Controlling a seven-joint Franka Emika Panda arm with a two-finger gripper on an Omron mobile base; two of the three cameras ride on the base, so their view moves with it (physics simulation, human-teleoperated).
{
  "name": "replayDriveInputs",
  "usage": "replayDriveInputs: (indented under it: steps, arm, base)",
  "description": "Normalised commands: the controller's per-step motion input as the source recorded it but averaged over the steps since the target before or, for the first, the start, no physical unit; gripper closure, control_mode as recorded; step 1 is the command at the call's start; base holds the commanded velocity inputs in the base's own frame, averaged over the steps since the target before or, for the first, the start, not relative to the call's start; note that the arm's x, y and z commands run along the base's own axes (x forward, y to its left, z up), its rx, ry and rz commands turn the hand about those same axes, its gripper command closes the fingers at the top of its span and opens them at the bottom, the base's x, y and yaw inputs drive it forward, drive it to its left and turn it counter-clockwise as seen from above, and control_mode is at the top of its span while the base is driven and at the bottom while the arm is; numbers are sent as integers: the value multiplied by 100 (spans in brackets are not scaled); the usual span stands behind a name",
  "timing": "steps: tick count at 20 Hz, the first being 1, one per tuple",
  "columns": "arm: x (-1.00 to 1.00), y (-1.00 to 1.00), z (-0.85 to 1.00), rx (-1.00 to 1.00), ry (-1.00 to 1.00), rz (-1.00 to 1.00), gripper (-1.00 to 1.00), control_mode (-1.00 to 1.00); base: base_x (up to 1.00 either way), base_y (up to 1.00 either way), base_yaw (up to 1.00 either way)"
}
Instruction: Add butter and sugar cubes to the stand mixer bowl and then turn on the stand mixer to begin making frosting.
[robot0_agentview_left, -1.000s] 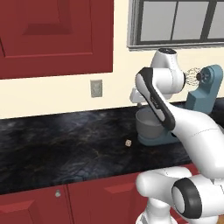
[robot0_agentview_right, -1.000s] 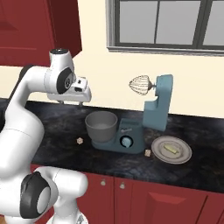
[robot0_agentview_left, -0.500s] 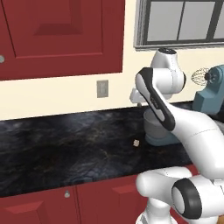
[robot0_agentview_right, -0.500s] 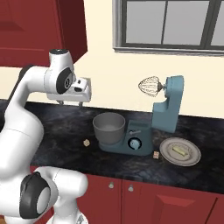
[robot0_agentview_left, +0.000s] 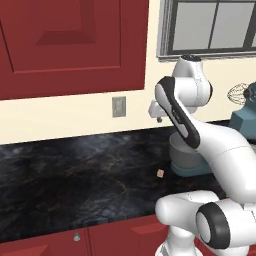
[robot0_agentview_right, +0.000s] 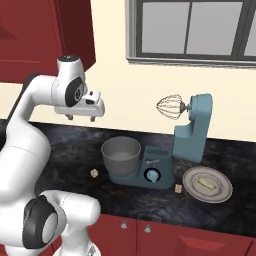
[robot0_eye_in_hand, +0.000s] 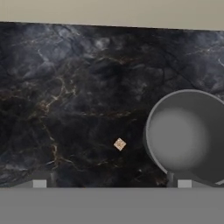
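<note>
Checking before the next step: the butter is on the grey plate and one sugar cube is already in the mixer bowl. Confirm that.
Not quite. The stand mixer bowl is empty in the hand view; both sugar cubes lie on the counter. The butter is on the plate.

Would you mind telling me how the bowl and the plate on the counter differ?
The bowl is deep with tall plain sides; the plate is flat and shallow. The bowl sits on the mixer base under the raised whisk; the plate lies on the counter on the mixer's other side. The bowl looks empty; the plate carries the butter. Both are round and grey.
</note>
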Motion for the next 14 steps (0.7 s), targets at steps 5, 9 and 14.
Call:
replayDriveInputs:
  steps: [5,9,14]
  arm:
    - [0,0,0,0,0,0,-100,100]
    - [0,0,0,0,0,0,-100,100]
    - [-19,-1,-32,4,-1,-3,-100,-100]
  base:
    - [61,0,0]
    - [16,0,0]
    - [0,0,0]
